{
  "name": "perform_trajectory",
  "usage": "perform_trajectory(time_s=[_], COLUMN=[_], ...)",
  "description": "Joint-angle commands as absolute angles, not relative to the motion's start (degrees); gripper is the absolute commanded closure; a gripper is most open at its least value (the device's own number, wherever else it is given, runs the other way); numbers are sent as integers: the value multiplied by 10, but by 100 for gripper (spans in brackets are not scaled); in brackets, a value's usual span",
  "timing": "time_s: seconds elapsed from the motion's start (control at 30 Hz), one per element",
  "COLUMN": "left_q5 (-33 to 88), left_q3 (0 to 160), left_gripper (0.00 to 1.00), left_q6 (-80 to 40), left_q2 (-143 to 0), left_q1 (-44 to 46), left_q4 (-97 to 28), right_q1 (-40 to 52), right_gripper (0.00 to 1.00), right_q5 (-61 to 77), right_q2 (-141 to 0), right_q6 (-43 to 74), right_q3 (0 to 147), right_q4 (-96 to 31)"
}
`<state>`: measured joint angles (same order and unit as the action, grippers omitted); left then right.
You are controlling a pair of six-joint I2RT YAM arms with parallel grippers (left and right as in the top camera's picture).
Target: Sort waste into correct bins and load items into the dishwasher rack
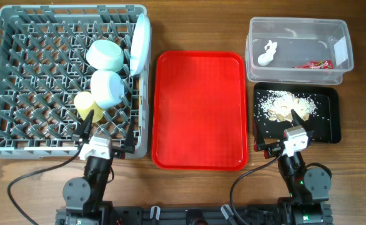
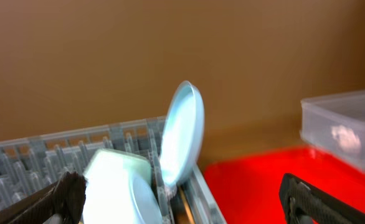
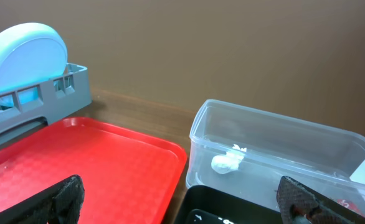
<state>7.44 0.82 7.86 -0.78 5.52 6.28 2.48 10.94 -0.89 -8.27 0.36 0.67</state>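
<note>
1. Looks like the wrap-up stage. The plate (image 1: 142, 44), upper bowl (image 1: 105, 55), lower bowl (image 1: 108, 87) and yellow cup (image 1: 88, 105) all sit in the dishwasher rack (image 1: 8, 81), on the left of the surface.
2. The wrapper (image 1: 312, 64) and white scrap (image 1: 266, 53) are in the clear tub (image 1: 295, 25), and the rice (image 1: 286, 106) is on the black tray (image 1: 330, 119).
3. The left gripper (image 2: 182, 190) and right gripper (image 3: 179, 193) are both spread wide, holding nothing.
4. I can't spot the fork or chopstick. My guess for the next move is to check for those, otherwise park.
</note>
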Motion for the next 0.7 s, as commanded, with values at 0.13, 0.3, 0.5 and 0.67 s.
perform_trajectory(time_s=[0.13,0.3,0.5,0.67], left_q5=[107,107,107,107], left_q3=[3,3,3,3], left_gripper=[0,0,0,0], left_q6=[46,23,23,23], left_q2=[-2,-2,-2,-3], left_q1=[42,42,42,42], left_q4=[-36,-35,-35,-35], right_q1=[23,23,23,23], right_gripper=[0,0,0,0], right_q5=[117,117,117,117], right_q2=[-3,-3,-3,-3], right_q6=[-90,-90,-90,-90], right_q3=[3,3,3,3], right_q4=[9,9,9,9])
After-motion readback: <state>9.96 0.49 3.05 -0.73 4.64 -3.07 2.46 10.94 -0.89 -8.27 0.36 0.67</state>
